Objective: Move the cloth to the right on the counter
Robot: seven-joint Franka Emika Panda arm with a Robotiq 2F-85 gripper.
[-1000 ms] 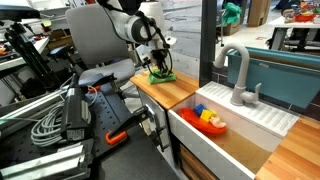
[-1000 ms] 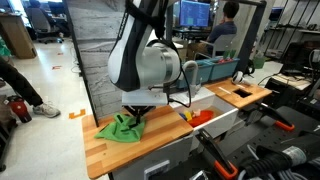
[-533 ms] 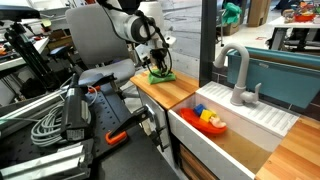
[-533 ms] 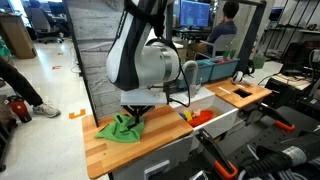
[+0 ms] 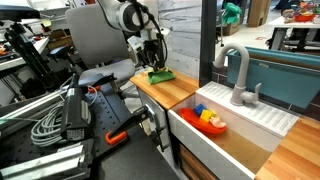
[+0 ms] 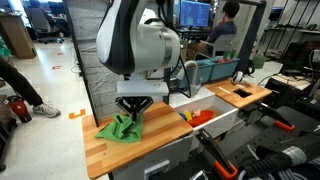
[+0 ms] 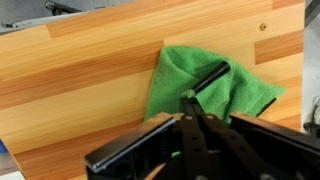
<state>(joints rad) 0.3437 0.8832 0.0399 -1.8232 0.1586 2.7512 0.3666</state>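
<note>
The green cloth (image 5: pixel 163 75) (image 6: pixel 119 129) (image 7: pixel 235 95) lies bunched on the wooden counter (image 5: pixel 176 97) (image 6: pixel 110 152) (image 7: pixel 80 80), near the end far from the sink. My gripper (image 5: pixel 154 66) (image 6: pixel 136 112) (image 7: pixel 190 98) hangs straight down over it. In the wrist view the two fingers are pressed together with a fold of the cloth pinched at their tips. In an exterior view the cloth rises to a small peak under the fingers. Most of the cloth still rests on the wood.
A white sink (image 5: pixel 235 125) (image 6: pixel 210 112) with red and yellow toys (image 5: pixel 210 120) is set into the counter beside the cloth's stretch of wood. A grey faucet (image 5: pixel 238 72) stands behind it. Cables and equipment crowd the floor side.
The arm has risen from its low position on the cloth. The wrist now sits higher, with the fingers still closed on the cloth's top fold.
</note>
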